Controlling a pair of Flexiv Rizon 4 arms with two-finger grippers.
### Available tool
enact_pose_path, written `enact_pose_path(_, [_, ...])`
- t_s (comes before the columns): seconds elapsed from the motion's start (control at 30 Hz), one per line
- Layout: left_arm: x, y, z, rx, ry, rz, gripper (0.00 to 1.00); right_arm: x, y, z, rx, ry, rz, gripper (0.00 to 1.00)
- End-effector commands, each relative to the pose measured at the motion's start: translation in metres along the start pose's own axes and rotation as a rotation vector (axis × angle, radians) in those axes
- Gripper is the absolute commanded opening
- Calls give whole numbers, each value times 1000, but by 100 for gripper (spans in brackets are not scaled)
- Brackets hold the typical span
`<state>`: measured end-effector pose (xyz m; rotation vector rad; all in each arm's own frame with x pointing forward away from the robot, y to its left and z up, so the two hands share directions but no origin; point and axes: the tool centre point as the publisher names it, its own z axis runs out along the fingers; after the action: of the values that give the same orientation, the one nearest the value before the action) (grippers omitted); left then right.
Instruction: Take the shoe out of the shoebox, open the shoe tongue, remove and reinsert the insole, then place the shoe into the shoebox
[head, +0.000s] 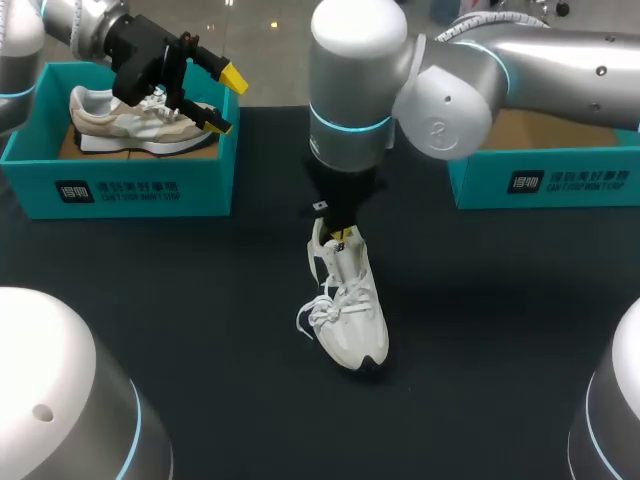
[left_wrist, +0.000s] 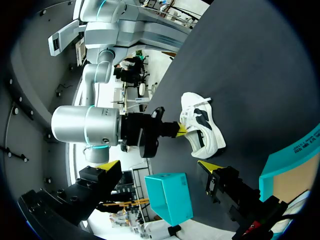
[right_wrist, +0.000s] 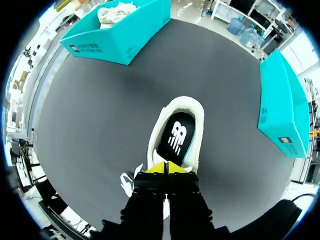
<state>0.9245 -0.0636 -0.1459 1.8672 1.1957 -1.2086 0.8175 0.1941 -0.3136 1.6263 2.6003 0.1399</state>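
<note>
The white shoe (head: 352, 305) lies upright in the middle of the dark worktop (head: 180, 300), out of both boxes, with its heel at the far end and its dark-tipped toe towards the near edge. Its laces (head: 320, 313) trail loose on the left side.

The right arm reaches in from the right to the middle, and its end effector (right_wrist: 165, 169) points down at the shoe's opening. The two yellow tips are pressed together at the tongue end of the opening; I cannot tell whether any of the tongue is pinched between them. Just ahead of the tips the black insole (right_wrist: 176, 136) lies flat inside the shoe.

At the far left stands a teal box (head: 120, 185) with a beige shoe (head: 135, 122) lying in it. The left end effector (head: 225, 102) hangs over the right end of this box, its fingers spread wide and holding nothing, well apart from the white shoe.

A second teal box (head: 545, 180) stands at the far right, partly under the right arm.
</note>
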Motion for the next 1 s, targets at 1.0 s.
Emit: enact_pose_path(1.0, [0, 0, -1, 2, 4, 1, 100, -27, 35, -8, -8, -222, -1194, 0])
